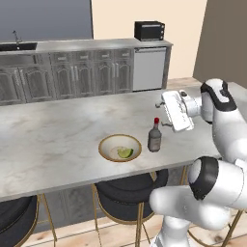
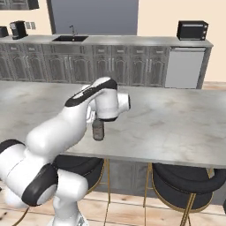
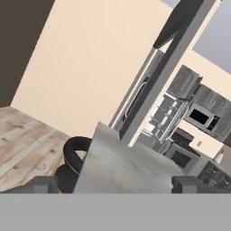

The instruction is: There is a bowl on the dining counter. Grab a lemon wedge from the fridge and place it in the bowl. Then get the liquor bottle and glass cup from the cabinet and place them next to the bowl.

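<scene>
On the white marble dining counter (image 1: 58, 130) stands a tan-rimmed bowl (image 1: 120, 147) holding the yellow-green lemon wedge (image 1: 125, 153). Just right of the bowl is the liquor bottle (image 1: 155, 136), upright, with a red cap. In the right base view my arm partly hides the liquor bottle (image 2: 98, 130). My gripper (image 1: 162, 116) hovers above and slightly right of the bottle, turned sideways and open with nothing in it. In the hand view the gripper (image 3: 115, 184) has its dark fingertips (image 3: 45, 184) wide apart, looking past the counter's end (image 3: 122, 167) toward the fridge (image 3: 168, 115). The glass cup is out of view.
Round black stools (image 1: 128, 193) with gold legs stand under the counter's near edge. Behind it runs a grey-cabinet worktop with a sink (image 1: 18, 47), a microwave (image 1: 149, 30) and a pale dishwasher (image 1: 149, 67). A coffee machine (image 2: 18, 29) sits at far left.
</scene>
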You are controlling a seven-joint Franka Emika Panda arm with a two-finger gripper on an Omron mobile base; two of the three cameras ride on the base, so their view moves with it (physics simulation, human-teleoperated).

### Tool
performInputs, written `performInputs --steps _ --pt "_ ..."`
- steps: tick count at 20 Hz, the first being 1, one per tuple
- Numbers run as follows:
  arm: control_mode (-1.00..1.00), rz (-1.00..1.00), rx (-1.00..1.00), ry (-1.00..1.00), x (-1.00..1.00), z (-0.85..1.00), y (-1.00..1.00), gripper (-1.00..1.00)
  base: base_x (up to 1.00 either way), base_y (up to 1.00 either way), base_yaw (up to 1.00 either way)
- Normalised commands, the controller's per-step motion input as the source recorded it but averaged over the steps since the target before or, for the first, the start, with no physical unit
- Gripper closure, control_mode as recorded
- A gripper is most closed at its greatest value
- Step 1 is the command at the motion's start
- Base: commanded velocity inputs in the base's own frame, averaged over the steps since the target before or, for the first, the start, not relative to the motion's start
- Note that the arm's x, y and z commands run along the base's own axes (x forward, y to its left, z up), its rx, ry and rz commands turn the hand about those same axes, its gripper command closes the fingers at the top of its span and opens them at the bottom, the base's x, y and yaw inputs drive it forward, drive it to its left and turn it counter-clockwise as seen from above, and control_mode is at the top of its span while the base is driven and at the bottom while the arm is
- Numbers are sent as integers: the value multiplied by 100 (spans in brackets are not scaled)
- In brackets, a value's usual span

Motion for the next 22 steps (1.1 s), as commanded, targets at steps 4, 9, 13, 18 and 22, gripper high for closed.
performInputs --steps 4,9,13,18,22 --pt "-100 -43 0 3 -58 29 43 -100 0 0 0" --pt "-100 -49 1 20 -34 35 10 -100 0 0 0" --pt "-100 -47 6 37 -15 45 1 -100 0 0 0" --pt "-100 -41 6 46 -16 33 0 -100 0 0 0" --pt "-100 -37 4 40 -23 22 -7 -100 0 0 0"
